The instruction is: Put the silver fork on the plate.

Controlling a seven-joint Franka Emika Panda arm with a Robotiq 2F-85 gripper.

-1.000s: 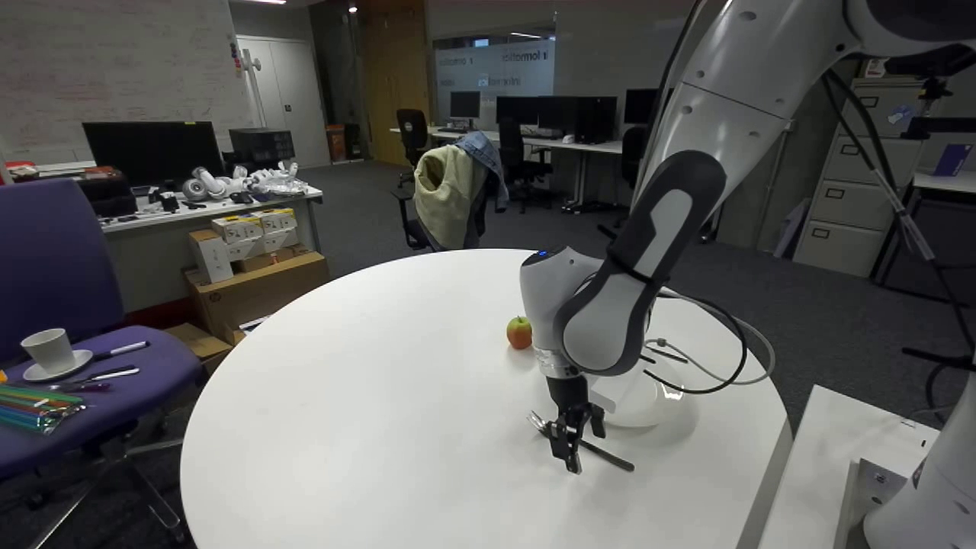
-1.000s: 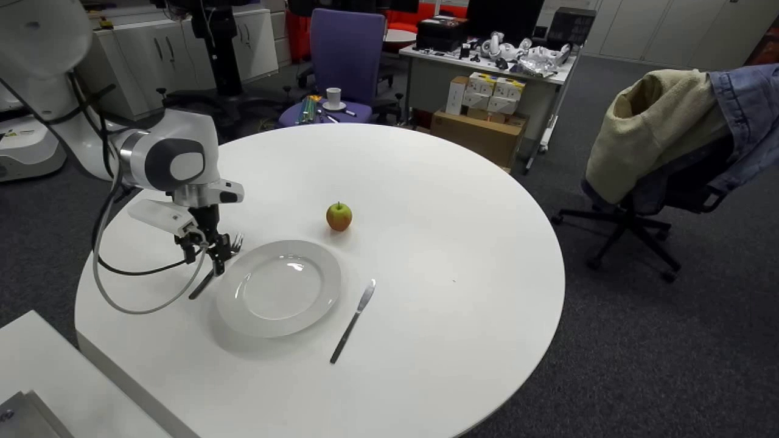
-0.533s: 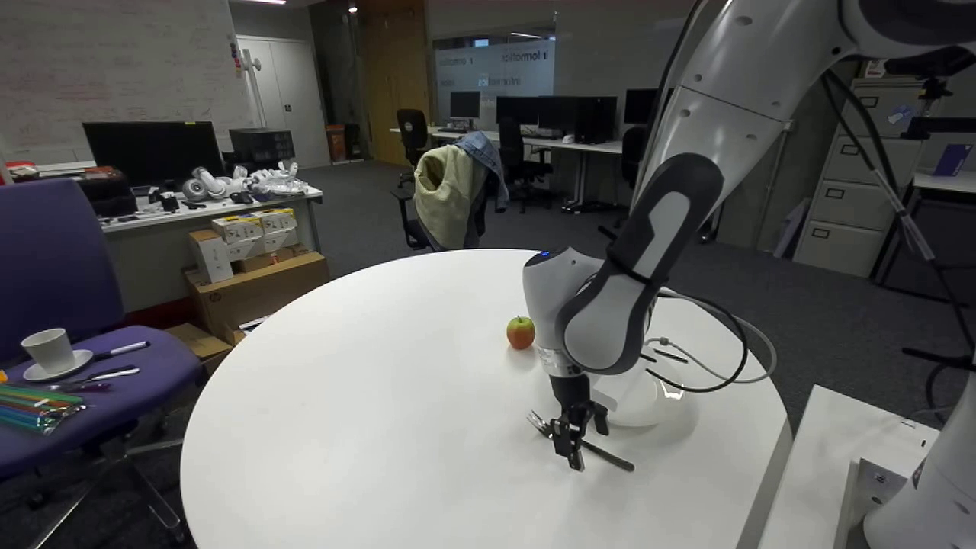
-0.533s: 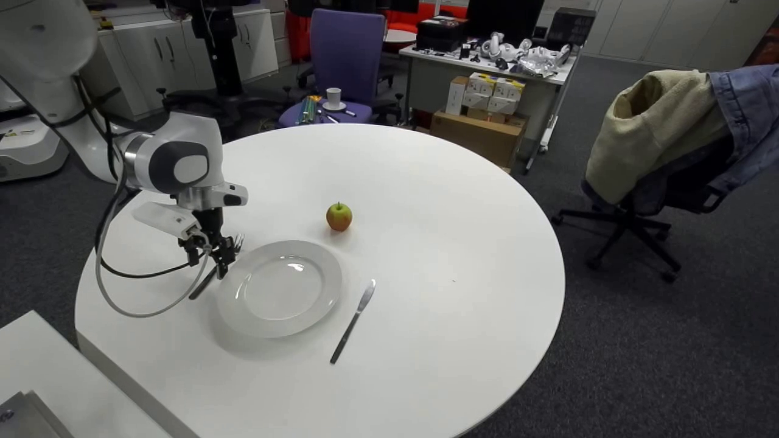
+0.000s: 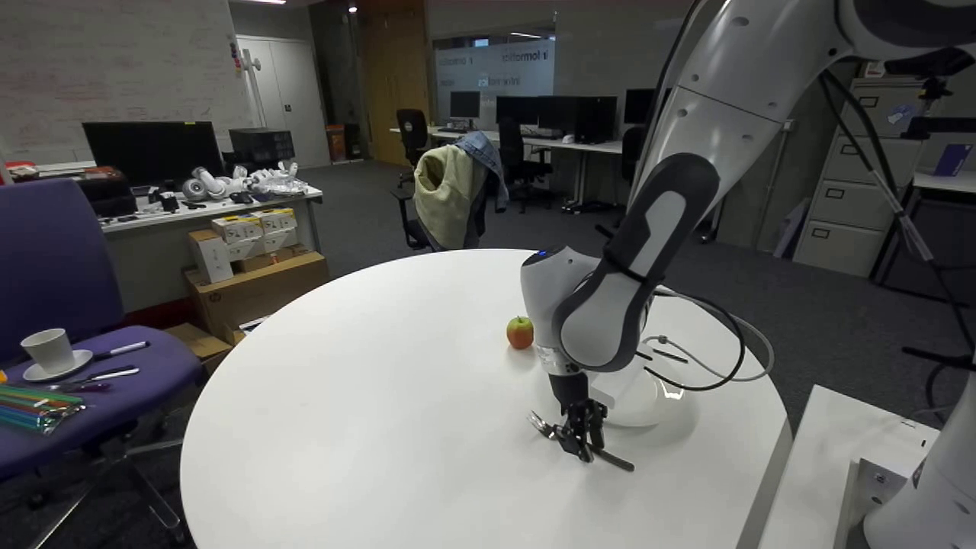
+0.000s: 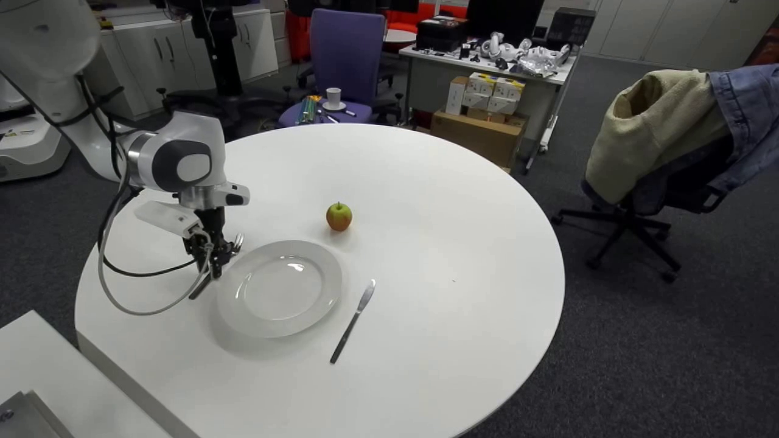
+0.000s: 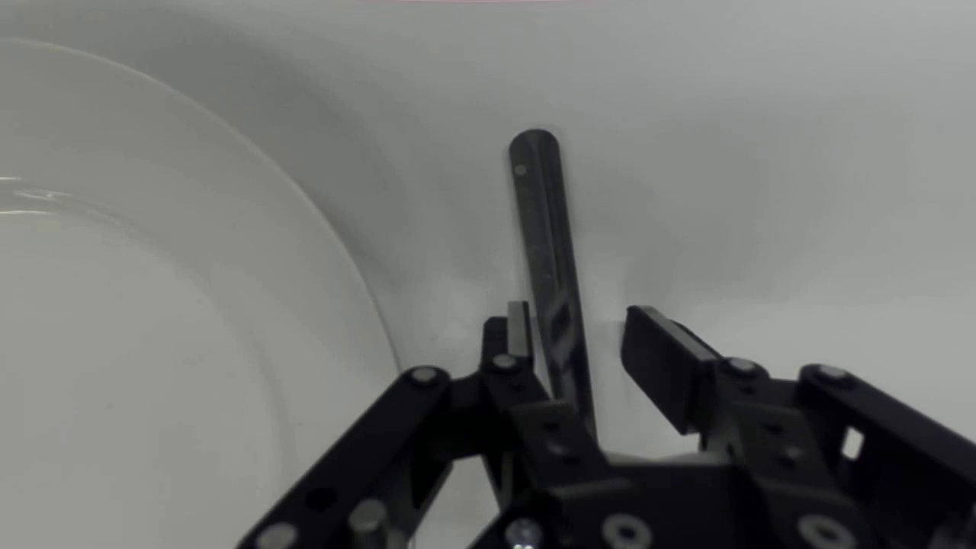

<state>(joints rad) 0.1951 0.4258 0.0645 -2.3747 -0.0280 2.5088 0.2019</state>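
We found the silver fork (image 7: 547,236) lying on the round white table (image 6: 426,243), just beside the plate (image 6: 280,292) and off it. The gripper (image 7: 577,324) was low over the fork, its fingers (image 7: 662,366) partway apart, and it had hold of nothing: in the wrist view the dark handle ran between them, close to the finger nearer the plate, while a strip of table showed between the handle and the farther finger. Whether the nearer finger touched the handle, we could not make out. In both exterior views we saw the pale tines stick out on one side of the gripper and the end of the handle on the other. Across the plate from the fork lay a knife (image 6: 355,318) with a silver blade and a dark handle; an apple (image 6: 339,218) stood near the plate, apart from it. Beyond the table we noticed a white cup (image 5: 47,349) on a saucer (image 5: 81,359), set on a purple chair (image 5: 53,252).
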